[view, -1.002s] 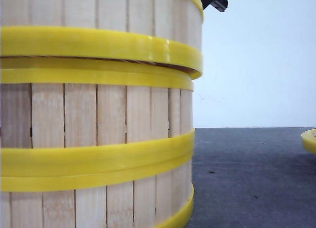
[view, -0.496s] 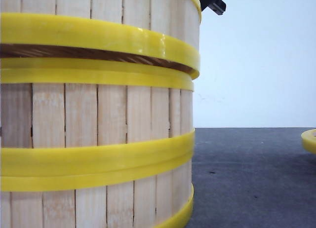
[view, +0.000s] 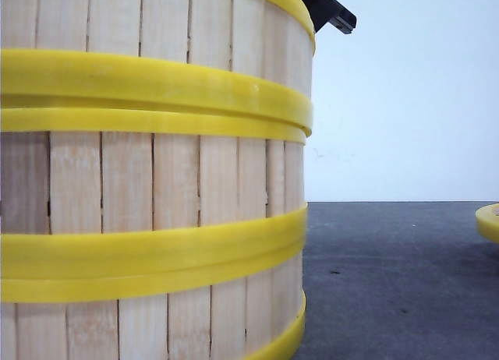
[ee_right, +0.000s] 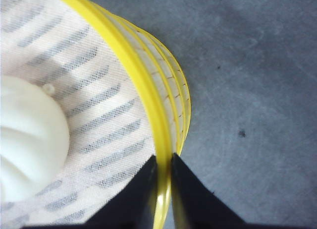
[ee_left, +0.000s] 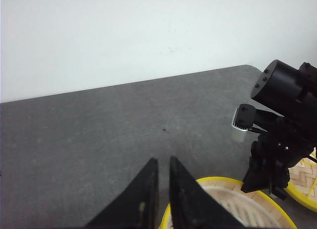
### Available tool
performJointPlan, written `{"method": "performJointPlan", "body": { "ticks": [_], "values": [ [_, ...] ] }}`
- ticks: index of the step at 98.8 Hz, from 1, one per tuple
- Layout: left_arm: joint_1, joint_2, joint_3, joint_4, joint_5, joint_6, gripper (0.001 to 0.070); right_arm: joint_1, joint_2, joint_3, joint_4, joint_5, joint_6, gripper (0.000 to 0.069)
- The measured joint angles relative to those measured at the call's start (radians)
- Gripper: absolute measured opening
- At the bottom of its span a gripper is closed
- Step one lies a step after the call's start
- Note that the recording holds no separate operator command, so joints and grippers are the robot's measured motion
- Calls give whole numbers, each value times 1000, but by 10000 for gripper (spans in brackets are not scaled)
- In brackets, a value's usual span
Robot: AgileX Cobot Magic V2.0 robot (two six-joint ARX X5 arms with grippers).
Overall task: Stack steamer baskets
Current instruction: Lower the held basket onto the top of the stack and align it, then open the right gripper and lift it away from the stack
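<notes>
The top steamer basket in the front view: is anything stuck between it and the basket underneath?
Nothing visible. In the front view the top basket has its lower yellow band right against the top band of the basket below, with no gap showing. The right end effector grips the top basket's rim.

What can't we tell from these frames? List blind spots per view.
- Front view: the stack fills the left; its top, its contents and most of the right end effector are cut off by the frame edge.
- Front view: a basket at the right edge shows only a sliver of rim.
- Left wrist view: the left end effector has its fingers on the rim; the basket below it is cropped.
- Right wrist view: the bun is half out of frame.
</notes>
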Motion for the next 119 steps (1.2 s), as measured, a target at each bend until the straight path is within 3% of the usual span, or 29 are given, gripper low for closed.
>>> {"method": "performJointPlan", "body": {
  "ticks": [103,119],
  "values": [
    [0,6,0,0,0,0,14,13,0,3,11,-13,-11,22],
    [0,6,0,0,0,0,14,14,0,3,11,-14,-11,49]
  ]
}}
